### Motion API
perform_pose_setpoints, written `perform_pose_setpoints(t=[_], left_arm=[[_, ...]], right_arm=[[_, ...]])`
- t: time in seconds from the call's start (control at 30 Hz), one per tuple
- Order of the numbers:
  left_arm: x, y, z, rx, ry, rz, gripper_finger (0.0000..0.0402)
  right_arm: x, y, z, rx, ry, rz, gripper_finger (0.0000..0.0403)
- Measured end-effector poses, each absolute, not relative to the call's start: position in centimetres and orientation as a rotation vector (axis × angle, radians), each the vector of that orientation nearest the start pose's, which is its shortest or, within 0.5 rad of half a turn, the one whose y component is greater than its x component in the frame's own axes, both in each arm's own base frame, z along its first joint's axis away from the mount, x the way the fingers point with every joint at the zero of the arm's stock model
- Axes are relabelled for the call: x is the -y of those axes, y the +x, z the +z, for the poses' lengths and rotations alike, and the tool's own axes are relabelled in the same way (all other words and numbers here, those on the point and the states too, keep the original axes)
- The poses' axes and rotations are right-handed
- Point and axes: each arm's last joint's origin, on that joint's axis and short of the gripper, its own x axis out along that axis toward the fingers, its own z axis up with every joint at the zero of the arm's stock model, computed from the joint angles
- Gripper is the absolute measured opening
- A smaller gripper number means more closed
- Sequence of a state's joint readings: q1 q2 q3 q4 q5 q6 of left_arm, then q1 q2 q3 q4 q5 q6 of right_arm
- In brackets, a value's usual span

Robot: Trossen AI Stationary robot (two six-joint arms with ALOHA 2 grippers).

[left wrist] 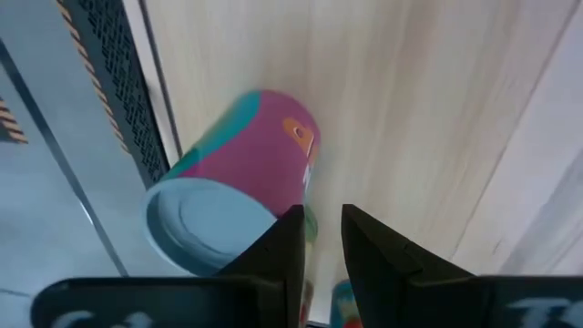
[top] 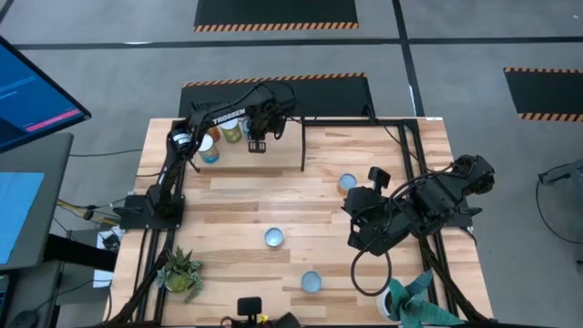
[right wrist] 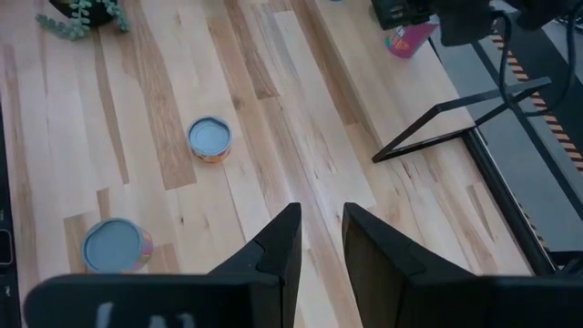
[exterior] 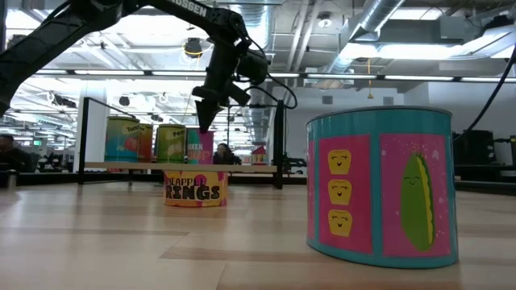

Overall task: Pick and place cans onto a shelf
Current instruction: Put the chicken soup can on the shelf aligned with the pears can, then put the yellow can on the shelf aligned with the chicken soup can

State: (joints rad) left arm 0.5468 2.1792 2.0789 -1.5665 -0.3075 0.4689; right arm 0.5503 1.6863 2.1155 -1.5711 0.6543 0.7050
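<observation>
Currently the left gripper [top: 256, 144] hangs over the shelf [top: 273, 153] at the table's far edge, fingers [left wrist: 284, 246] nearly together with a narrow gap, nothing pinched. Left wrist view: a pink and teal can [left wrist: 241, 191] with a pale blue top sits just past the fingertips on the shelf's light wood, next to the black frame rail.

Right gripper [top: 375, 176] hovers over the right-centre of the table [top: 237, 205], fingers [right wrist: 281, 244] slightly apart, empty.

Surroundings:
- Potted plant [top: 180, 271] at the near-left corner, second plant [top: 414, 296] at the near-right.
- Small black device [top: 249, 305] on the near edge.
- Blue monitor [top: 32, 87] off the table to the left.
- Black shelf legs [exterior: 279, 143] rise from the tabletop in the low view; the one at the shelf's right end stands between the shelf cans and the open table.

Cans:
- Shelf row in the low view: orange-labelled [exterior: 122, 138], yellow-green [exterior: 170, 142], pink [exterior: 200, 147], all upright, close together.
- Yellow "RINGS" can [exterior: 195, 188] on the table in front of the shelf.
- Pink and teal can [exterior: 380, 187] with corn and pea-pod graphics stands closest to the low camera.
- High view: three loose cans on the table, pale blue tops: one [top: 347, 184] just beside the right gripper, one [top: 274, 238] mid-table, one [top: 311, 281] near the front edge. Well apart from each other.
</observation>
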Motion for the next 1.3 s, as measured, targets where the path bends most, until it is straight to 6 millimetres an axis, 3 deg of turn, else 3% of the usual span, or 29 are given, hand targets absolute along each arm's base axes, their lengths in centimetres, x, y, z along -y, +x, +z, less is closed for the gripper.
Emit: perform_pose_setpoints(t=[0.3, 0.7, 1.07, 1.3], left_arm=[[-22.8, 34.2, 26.0, -1.794, 0.091, 0.249, 0.0067], [-20.4, 35.7, 26.1, -1.746, 0.01, 0.279, 0.0067], [-14.7, 39.2, 29.6, -1.541, 0.035, 0.16, 0.0067], [-11.4, 44.1, 30.2, -1.16, 0.144, 0.032, 0.0067]], right_arm=[[-13.4, 25.3, 44.0, -0.836, 0.003, -0.404, 0.0106], [-13.0, 25.5, 44.0, -0.842, -0.018, -0.408, 0.0106], [-12.3, 25.5, 44.2, -0.842, -0.026, -0.416, 0.0106], [-12.6, 25.2, 44.4, -0.838, -0.03, -0.397, 0.0106]])
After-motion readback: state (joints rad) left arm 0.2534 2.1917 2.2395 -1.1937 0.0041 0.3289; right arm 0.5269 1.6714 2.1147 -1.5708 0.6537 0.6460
